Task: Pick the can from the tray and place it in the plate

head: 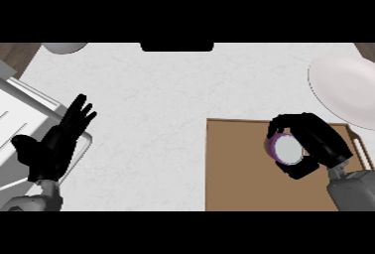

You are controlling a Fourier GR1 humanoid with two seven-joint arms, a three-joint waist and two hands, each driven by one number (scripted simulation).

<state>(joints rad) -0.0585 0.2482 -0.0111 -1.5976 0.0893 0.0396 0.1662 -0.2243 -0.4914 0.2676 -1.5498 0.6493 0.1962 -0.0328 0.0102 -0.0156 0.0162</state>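
Grey forearms; black left robot hand [50, 149], black right robot hand [316, 141].

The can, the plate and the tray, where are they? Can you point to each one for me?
can [286, 148]: head view, on its pale round top, inside the right hand's curled fingers.
plate [344, 89]: head view, on its bare white face at the right edge.
tray [238, 168]: head view, on its bare brown floor.

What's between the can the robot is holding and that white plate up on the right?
Little, in the head view: the right hand's fingers curl round the can, then a strip of brown tray, its far edge and some white counter before the plate.
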